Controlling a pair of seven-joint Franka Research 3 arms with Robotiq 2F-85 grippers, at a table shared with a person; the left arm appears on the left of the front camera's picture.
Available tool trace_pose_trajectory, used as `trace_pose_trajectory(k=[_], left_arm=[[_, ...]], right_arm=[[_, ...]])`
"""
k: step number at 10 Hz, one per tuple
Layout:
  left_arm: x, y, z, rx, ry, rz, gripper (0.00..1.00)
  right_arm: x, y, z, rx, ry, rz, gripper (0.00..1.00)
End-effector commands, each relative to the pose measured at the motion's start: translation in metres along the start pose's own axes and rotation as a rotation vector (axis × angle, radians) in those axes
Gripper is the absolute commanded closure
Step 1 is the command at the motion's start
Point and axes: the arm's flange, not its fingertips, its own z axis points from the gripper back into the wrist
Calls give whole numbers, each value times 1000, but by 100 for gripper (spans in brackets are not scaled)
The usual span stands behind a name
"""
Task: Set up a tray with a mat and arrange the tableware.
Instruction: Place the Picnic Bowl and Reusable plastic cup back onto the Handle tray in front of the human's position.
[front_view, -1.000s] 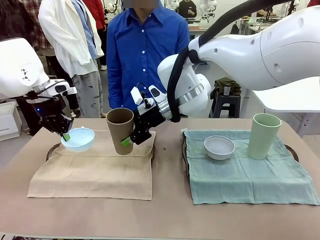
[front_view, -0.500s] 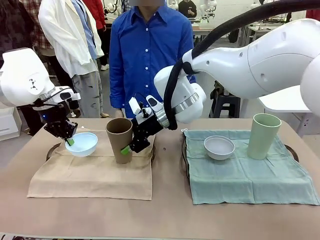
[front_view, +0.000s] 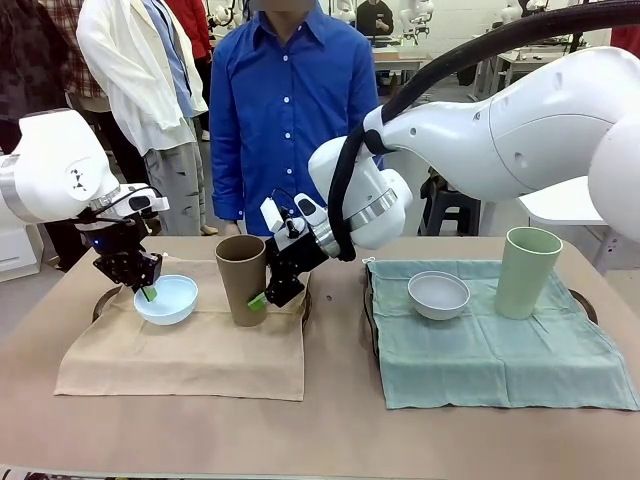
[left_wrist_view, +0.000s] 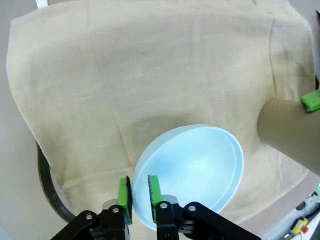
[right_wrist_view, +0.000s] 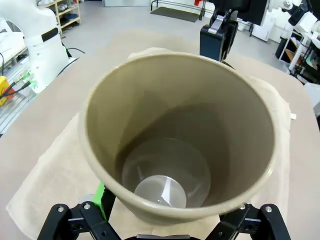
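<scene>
The left jaws are pinched on the near rim of the pale blue bowl (front_view: 167, 300), one green pad inside the rim and one outside, with only a thin gap between the pads in the left wrist view. The bowl (left_wrist_view: 190, 175) sits on the tan mat (front_view: 190, 350), toward its far left part, just beside the dark rim of the tray (front_view: 100, 303) under the mat.

The right jaws are spread wide around the brown cup (front_view: 240, 280), low on its wall, with a green pad against its side. The cup stands upright on the right part of the tan mat, to the right of the blue bowl and apart from it. The right wrist view looks straight down into the cup (right_wrist_view: 175, 140).

On the desk (front_view: 340, 430) to the right lies a green mat (front_view: 500, 350). It carries a white bowl (front_view: 438, 294) and, well apart from it, an upright pale green cup (front_view: 527, 272). A person in a blue shirt (front_view: 290, 110) stands at the far side.
</scene>
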Motion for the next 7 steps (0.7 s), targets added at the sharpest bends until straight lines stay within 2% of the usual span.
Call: trace_pose_trajectory(k=[1, 3, 4, 7], left_arm=[[4, 2, -2, 4, 13, -15, 0], [5, 1, 0, 23, 24, 3, 0], [4, 3, 3, 47, 24, 13, 45], [-4, 8, 21, 73, 5, 18, 16]], right_arm=[[1, 0, 1, -20, 35, -12, 0], [6, 5, 7, -38, 65, -61, 0], [13, 10, 13, -42, 84, -96, 0], [23, 33, 41, -62, 139, -232, 0]])
